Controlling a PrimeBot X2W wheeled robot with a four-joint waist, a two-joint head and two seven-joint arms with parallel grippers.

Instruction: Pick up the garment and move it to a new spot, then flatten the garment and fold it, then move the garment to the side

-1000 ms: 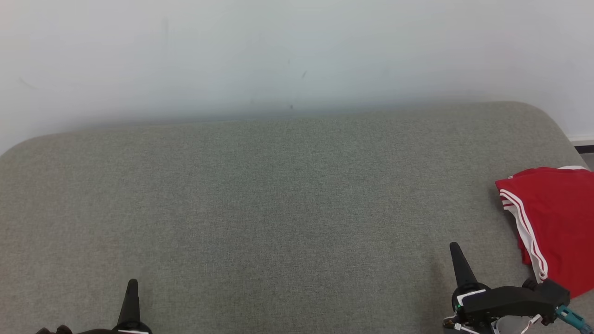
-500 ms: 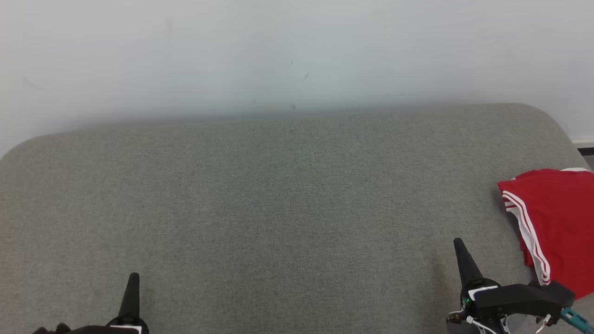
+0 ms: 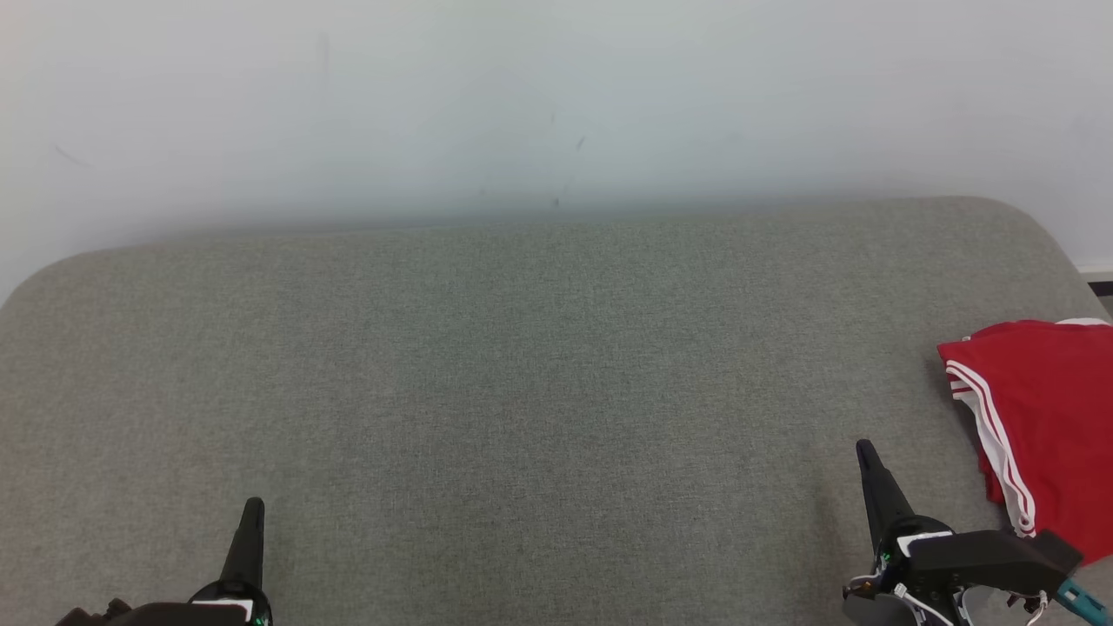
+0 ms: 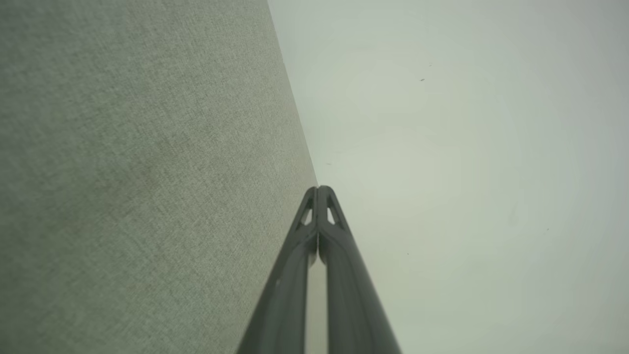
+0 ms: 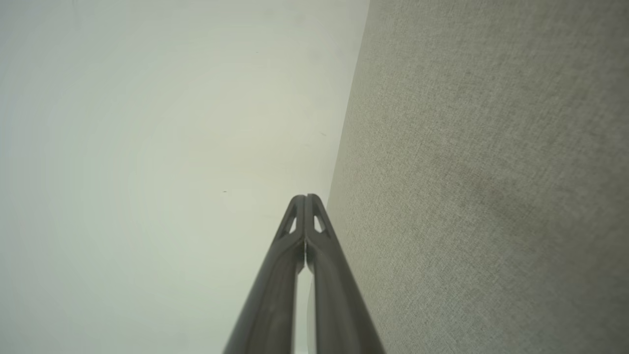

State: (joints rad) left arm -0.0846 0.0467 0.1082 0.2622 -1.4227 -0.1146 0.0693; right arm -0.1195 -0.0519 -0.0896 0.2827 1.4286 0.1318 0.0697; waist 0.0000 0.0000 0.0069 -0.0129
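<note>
Upholstery (image 3: 522,365), both pincers level (shut)

Slim dark tapering fingers (image 4: 344,275) on left claw (image 3: 253,504) and right claw (image 3: 864,447), triangular cut-outs (image 5: 315,223) near tips, black boxy wrist housing (image 3: 983,561), white label (image 3: 923,542), thin white cables (image 3: 904,598), teal connector (image 3: 1076,600) lower right.

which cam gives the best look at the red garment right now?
Head view: the red garment lies on the grey cushion at the right edge, white stripes visible, partly cut off by the frame. The wrist views look along the shut left gripper and right gripper at cushion and wall.
</note>
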